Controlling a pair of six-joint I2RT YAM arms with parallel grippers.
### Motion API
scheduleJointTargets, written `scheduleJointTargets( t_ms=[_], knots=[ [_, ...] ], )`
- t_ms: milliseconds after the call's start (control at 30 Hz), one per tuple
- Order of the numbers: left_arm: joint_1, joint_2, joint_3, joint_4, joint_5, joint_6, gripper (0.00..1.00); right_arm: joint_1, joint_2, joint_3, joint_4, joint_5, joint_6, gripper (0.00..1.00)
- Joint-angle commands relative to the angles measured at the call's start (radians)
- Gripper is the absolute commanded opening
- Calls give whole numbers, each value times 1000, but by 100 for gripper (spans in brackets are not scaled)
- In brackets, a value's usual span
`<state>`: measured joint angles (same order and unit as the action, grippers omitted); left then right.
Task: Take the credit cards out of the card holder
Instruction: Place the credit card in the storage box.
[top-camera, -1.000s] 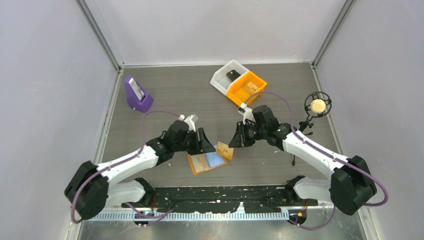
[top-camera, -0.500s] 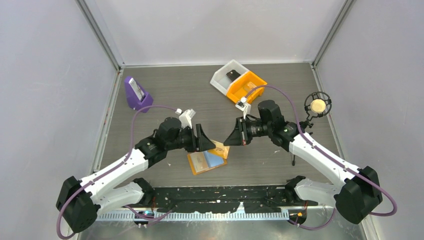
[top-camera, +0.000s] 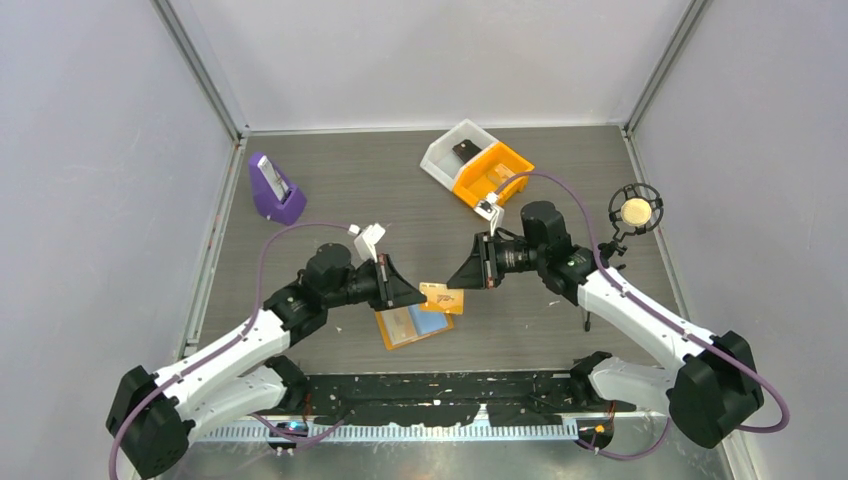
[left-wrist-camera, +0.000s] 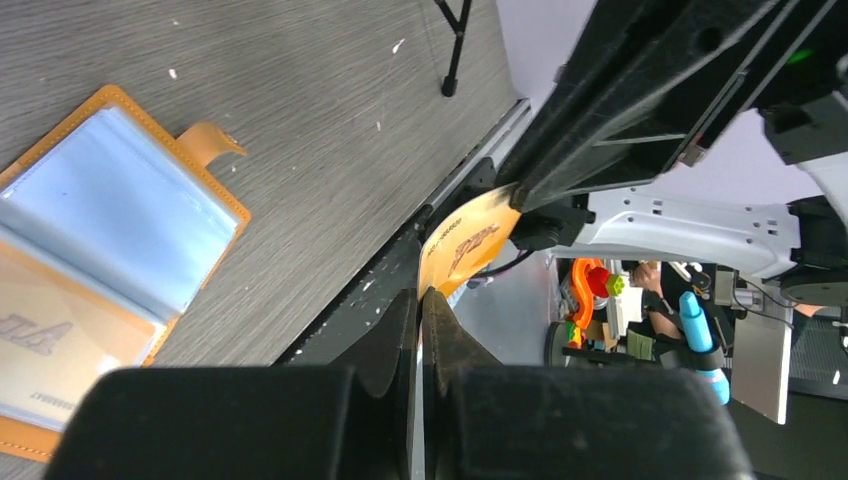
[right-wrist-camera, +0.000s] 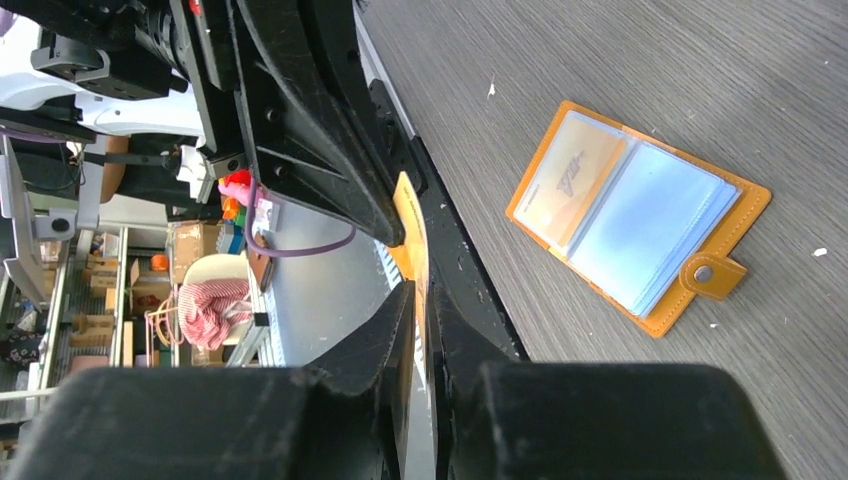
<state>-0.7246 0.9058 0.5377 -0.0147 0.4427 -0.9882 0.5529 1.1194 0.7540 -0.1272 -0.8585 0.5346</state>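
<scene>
An orange credit card (top-camera: 441, 297) hangs in the air between the two arms, above the tabletop (top-camera: 340, 190). The left pincer (top-camera: 410, 294) is clenched on its left edge, and its wrist view shows both fingers pressed flat against the card. The right pincer (top-camera: 457, 281) meets the opposite edge. Its wrist view shows the card slotted between nearly touching fingers, and they are opening to let it go, though the contact itself is hard to make out.

Half a second ago the card sat tilted at the holder's upper corner. Now it lies flatter and clear of the holder, and the left arm has risen. The right arm has hardly shifted.

The card holder (top-camera: 415, 325) lies open and flat just below the card, where it was before. A second card (right-wrist-camera: 570, 180) is in one page, beside the light blue sleeves.
</scene>
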Motion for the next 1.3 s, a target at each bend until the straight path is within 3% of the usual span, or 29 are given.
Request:
scheduleJointTargets(
  t_ms=[0,233,600,1067,1267],
  knots=[
    [-4,-23,5,122,15,-37,0,14,-11,-16,182,-79,78,17],
    [-4,-42,-16,165,24,-20,0,-37,-37,-43,201,-105,112,26],
    [-4,-73,-78,293,64,-18,0,-111,-59,-80,226,-176,121,23],
    [-4,-104,-103,301,41,-1,0,-137,-34,-104,293,-201,163,22],
    [-4,-127,-93,272,26,19,0,-137,-34,-104,302,-215,165,27]
  ],
)
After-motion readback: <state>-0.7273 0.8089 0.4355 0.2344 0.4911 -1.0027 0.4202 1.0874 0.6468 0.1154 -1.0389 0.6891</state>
